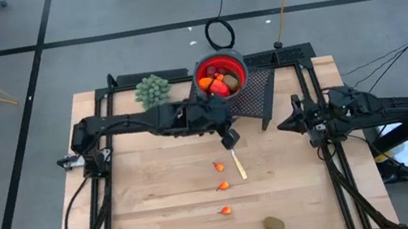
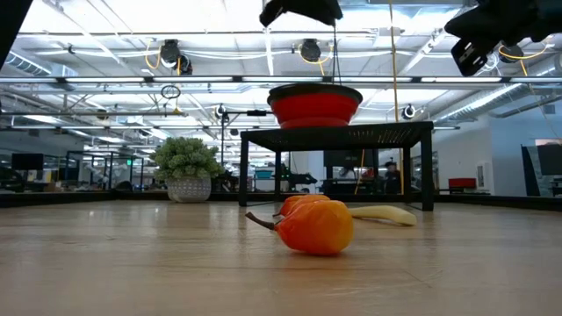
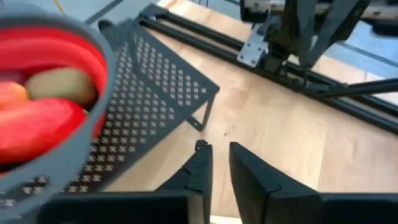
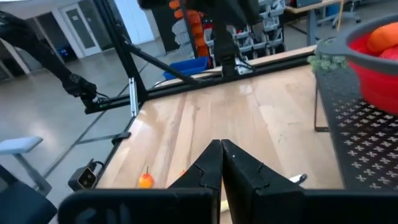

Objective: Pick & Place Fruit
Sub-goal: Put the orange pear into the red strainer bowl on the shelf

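My left claw (image 1: 230,138) hangs above the worktop (image 1: 154,213), just beside the red bowl (image 1: 221,73) on the side toward the loose fruit. In my left wrist view its fingers (image 3: 198,171) stand close together with only a narrow gap, and nothing is between them, so I hold no fruit now. My right claw (image 1: 282,125) waits at the other side of the black rack (image 1: 254,94) from the bowl, closed and empty.

The bowl stands on the rack and already has several fruits inside: a red-orange oblong (image 1: 219,87), a brownish-green oval (image 1: 230,82) and some more red and orange pieces that I cannot tell apart. I judge that part of the work as done.

Left on the worktop are three small orange bits: one (image 1: 219,165) nearest to the bowl, one (image 1: 223,185) behind it and one (image 1: 225,210) still farther away. One more brownish-green oval (image 1: 273,224) lies farthest from the bowl, near the worktop's edge. So, as I judge, four fruits wait to be moved.

The knife (image 1: 238,165) lies just beside the nearest orange bit, and the green bunch (image 1: 153,90) sits near the bowl; I think both are not fruit to place.
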Action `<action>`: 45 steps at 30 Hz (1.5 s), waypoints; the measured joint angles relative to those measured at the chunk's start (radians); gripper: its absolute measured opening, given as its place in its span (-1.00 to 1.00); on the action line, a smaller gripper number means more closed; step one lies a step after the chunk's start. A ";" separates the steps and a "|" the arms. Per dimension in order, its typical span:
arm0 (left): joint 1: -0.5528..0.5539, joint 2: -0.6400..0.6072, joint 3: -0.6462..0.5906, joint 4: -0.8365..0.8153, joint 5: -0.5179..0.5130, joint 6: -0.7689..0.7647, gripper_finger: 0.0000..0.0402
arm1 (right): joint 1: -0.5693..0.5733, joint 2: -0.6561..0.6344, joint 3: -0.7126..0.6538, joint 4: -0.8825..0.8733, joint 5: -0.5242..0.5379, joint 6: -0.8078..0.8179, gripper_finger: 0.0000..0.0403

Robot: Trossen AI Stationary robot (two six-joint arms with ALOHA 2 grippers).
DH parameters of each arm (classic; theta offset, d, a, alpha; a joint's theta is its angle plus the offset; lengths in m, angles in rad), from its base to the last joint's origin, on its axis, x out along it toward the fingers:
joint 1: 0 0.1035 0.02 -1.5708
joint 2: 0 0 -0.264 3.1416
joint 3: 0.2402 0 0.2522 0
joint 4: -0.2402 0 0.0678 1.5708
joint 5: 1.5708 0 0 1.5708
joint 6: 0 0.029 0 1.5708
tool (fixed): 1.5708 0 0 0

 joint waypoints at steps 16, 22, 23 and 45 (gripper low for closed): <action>-0.067 -0.057 -0.211 0.203 0.000 0.031 -0.94 | 0.127 0.250 0.000 0.227 0.059 -0.026 -0.98; -0.079 -0.157 -0.339 0.311 0.002 0.061 -0.96 | 0.170 0.347 0.000 0.353 0.105 -0.026 -0.98; -0.078 -0.183 -0.376 0.322 0.001 0.061 -0.95 | 0.175 0.372 -0.001 0.384 0.108 -0.026 -0.98; -0.163 -0.726 -1.073 0.709 0.031 0.085 -0.99 | 0.235 0.713 0.187 0.567 0.230 -0.025 -0.98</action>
